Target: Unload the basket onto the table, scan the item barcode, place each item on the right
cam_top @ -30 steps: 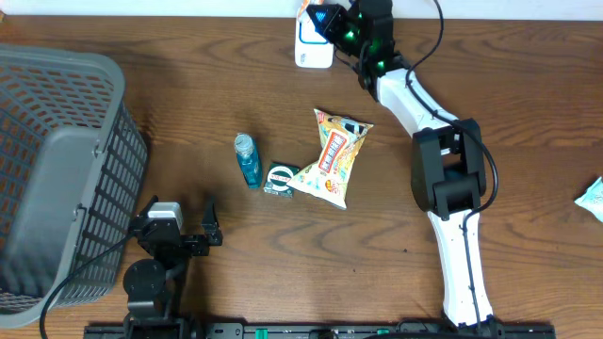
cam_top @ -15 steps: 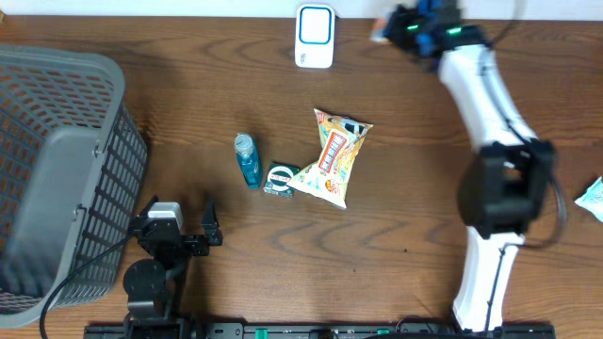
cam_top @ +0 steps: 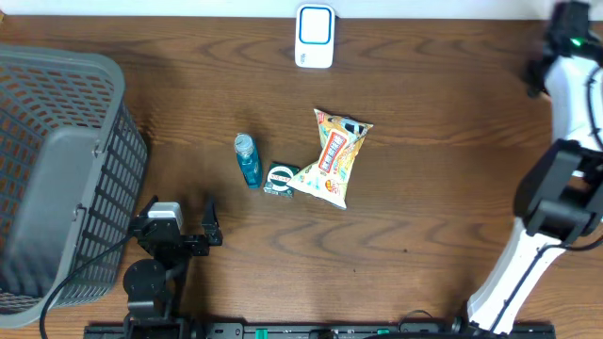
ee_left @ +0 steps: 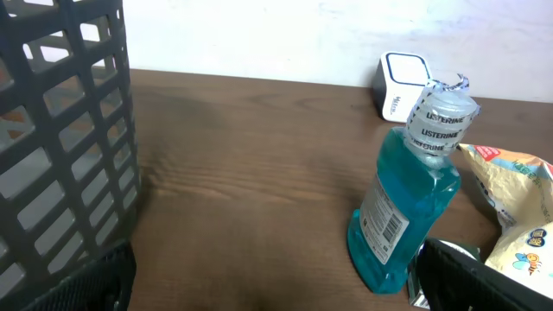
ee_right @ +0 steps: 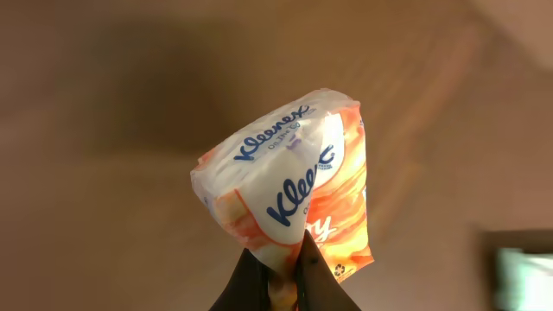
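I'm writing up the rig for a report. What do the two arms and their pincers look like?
The right arm has white links with black joints and a green light near its wrist. The left arm is black, trailing a black cable. The right pincer is dark.

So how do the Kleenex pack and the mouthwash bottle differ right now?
The Kleenex pack is pinched in the shut right gripper; the mouthwash bottle rests ungripped on the table. The pack is soft, white and orange; the bottle rigid, blue. Both carry printed branding.
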{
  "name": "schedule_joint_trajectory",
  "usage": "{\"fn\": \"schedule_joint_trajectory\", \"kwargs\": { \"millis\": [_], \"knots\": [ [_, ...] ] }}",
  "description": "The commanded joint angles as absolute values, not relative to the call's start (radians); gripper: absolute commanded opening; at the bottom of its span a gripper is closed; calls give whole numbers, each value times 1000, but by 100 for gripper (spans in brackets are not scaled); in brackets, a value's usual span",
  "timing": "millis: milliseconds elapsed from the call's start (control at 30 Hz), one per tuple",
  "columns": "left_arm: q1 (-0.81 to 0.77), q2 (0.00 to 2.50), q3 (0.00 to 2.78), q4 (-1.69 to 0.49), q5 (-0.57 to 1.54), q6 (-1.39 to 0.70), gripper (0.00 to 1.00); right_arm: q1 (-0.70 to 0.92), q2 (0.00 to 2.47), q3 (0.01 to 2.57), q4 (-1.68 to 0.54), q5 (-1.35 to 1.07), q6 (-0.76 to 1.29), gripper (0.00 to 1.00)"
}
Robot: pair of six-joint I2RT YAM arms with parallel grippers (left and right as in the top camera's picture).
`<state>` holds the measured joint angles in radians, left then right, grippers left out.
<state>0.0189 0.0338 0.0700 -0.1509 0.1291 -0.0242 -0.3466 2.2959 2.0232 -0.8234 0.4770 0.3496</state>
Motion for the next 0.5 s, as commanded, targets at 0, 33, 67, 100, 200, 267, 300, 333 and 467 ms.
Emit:
{"fn": "schedule_joint_trajectory", "kwargs": {
  "millis": [0,33,67,100,200,267,300,333,467],
  "knots": [
    [24,30,54,-177,142,-11,100,-431,2336,2014,-833,569,282,1],
    [24,30,54,-177,142,-11,100,-452,2339,2014,-846,562,283,1],
    [24,30,54,-177,142,-11,100,-469,2340,2014,-859,546,283,1],
    [24,30,54,-177,142,-11,100,-481,2339,2014,-868,523,283,2],
    [24,30,54,-177,142,-11,100,-487,2328,2015,-892,484,284,65],
    [24,30,54,-177,142,-11,100,-474,2320,2015,-901,476,293,99],
    [24,30,54,-177,142,-11,100,-462,2314,2015,-908,476,311,99],
    [24,30,54,-177,142,-11,100,-447,2308,2015,-913,476,332,99],
    [24,30,54,-177,142,-11,100,-356,2265,2015,-934,442,408,99]
  ]
}}
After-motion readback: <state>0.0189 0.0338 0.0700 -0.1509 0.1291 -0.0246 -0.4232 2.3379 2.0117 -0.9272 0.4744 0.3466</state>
